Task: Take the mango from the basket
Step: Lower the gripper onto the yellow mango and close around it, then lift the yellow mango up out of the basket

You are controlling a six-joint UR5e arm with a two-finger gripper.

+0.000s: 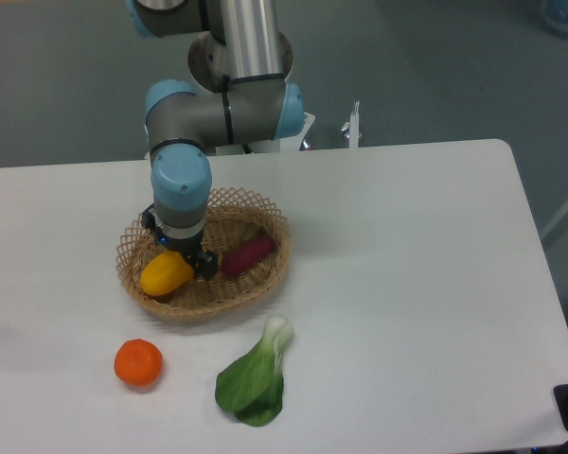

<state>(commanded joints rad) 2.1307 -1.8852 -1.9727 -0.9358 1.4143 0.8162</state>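
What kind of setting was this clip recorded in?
Probably a robotics lab: a plain white table on a grey floor, an industrial arm with its tool low over a wicker basket, and loose produce set out as props.

No readable text or labels (view perhaps too coarse)

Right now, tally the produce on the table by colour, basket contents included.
Yellow-orange: 1, mango in the basket
Purple-red: 1, tuber in the basket
Orange: 1, round fruit
Green: 1, leafy vegetable
Total: 4
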